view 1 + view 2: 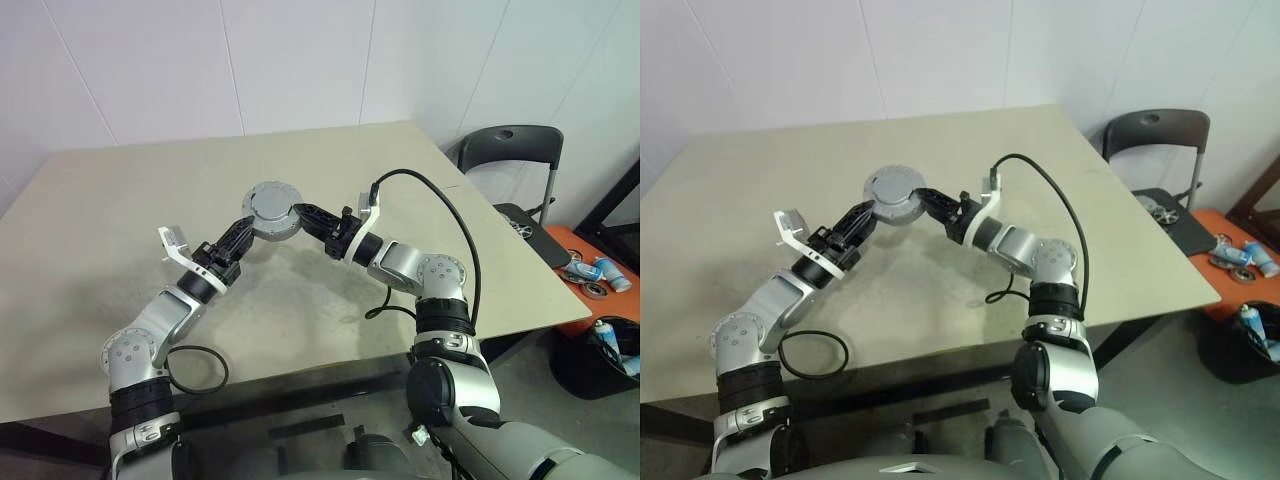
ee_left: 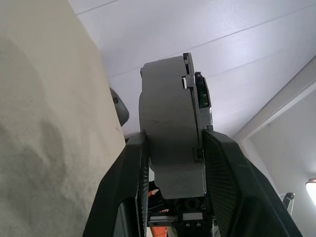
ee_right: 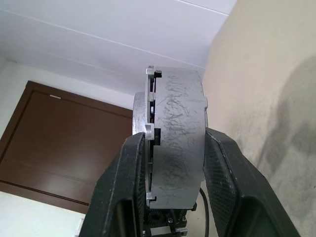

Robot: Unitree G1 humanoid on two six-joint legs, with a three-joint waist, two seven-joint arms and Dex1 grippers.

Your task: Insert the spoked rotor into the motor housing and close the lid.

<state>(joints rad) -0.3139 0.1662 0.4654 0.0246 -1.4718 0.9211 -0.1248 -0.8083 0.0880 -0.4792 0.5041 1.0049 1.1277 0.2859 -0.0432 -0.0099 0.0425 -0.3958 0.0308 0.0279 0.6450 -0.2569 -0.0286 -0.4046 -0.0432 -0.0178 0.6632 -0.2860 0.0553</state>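
Observation:
The motor housing [image 3: 180, 148], a scratched silver ring, hangs above the middle of the table [image 1: 100, 250]. The flat grey lid [image 1: 272, 205] lies on its top face and shows edge-on as a thin plate [image 3: 147, 133] against the ring. My left gripper [image 1: 247, 225] is shut on the housing [image 2: 165, 138] from the left. From the right, my right gripper [image 1: 299, 213] is shut on the same ring. Each pair of fingers clamps across the stack's thickness. The spoked rotor is hidden.
A black cable loop [image 1: 196, 370] lies near the table's front edge by my left arm. A black chair [image 1: 512, 165] stands off the table's right side. Beyond it, cans and small parts lie on an orange surface [image 1: 590, 275].

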